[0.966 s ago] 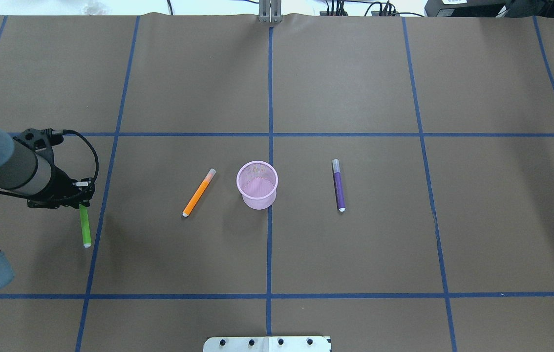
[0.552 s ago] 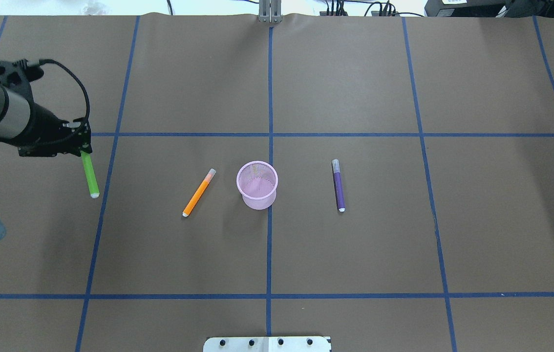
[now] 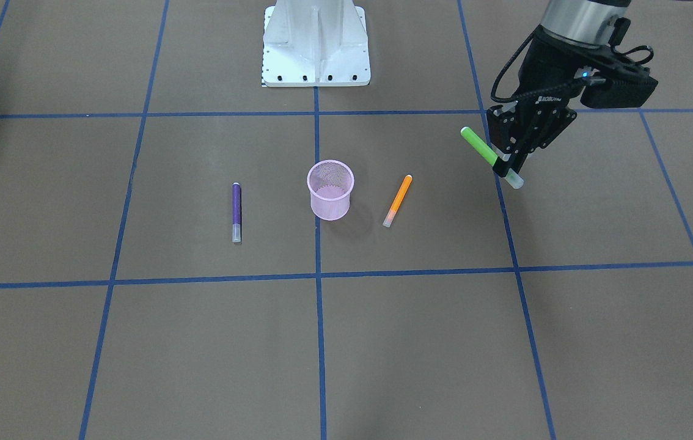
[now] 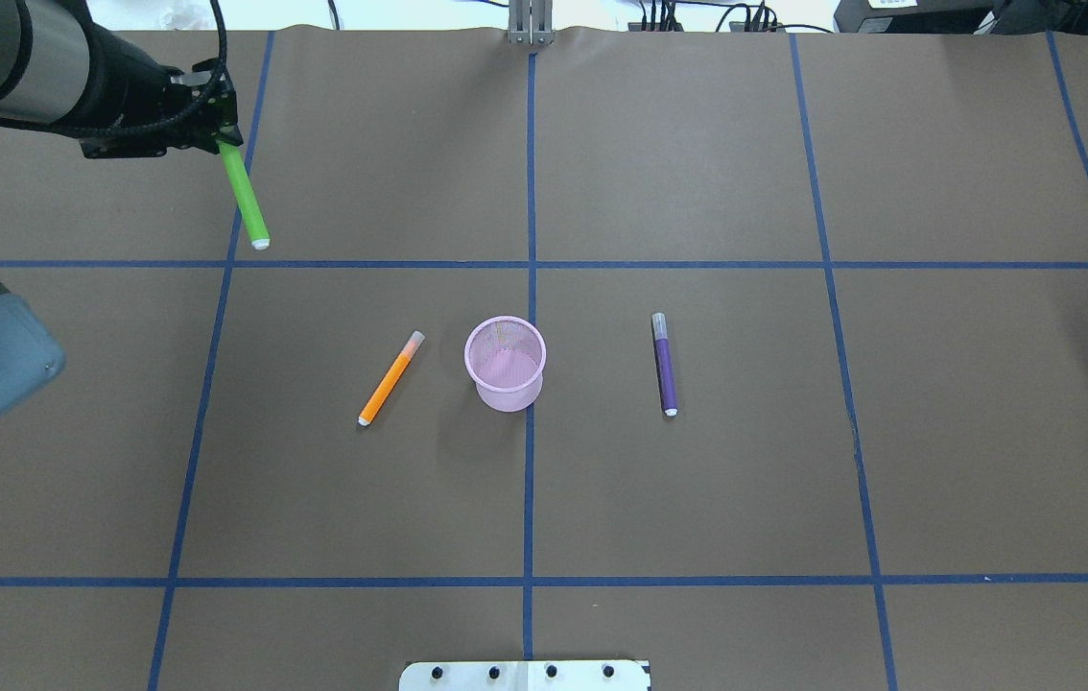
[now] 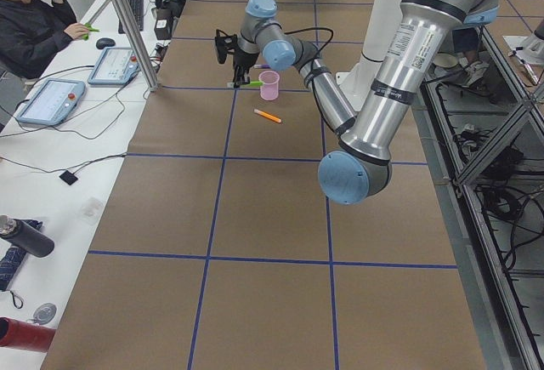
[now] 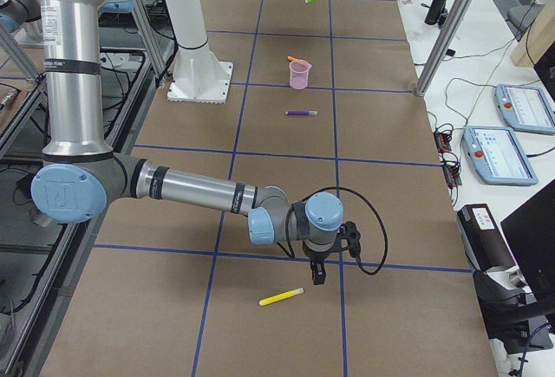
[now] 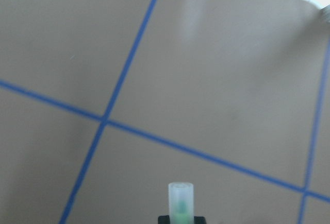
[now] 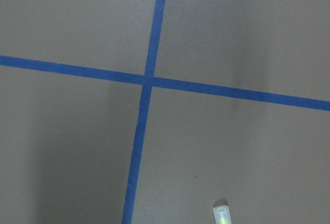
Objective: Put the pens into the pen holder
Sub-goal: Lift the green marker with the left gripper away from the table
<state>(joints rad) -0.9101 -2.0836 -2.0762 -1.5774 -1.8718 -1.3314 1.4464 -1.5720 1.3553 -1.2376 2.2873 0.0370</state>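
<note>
My left gripper [image 4: 222, 142] is clamped on the green pen [image 4: 246, 200], aloft at far left. I'd carry it over the central cup [image 4: 506, 395], tip it upright, centre it inside the rim, then release. Whether the right gripper [image 6: 317, 276] is apart or together, I can't tell.

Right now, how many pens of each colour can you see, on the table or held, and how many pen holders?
green pen: 1
orange pen: 1
purple pen: 1
yellow pen: 1
pink pen holder: 1
Total: 5 things, 4 pens and 1 holder.
</note>
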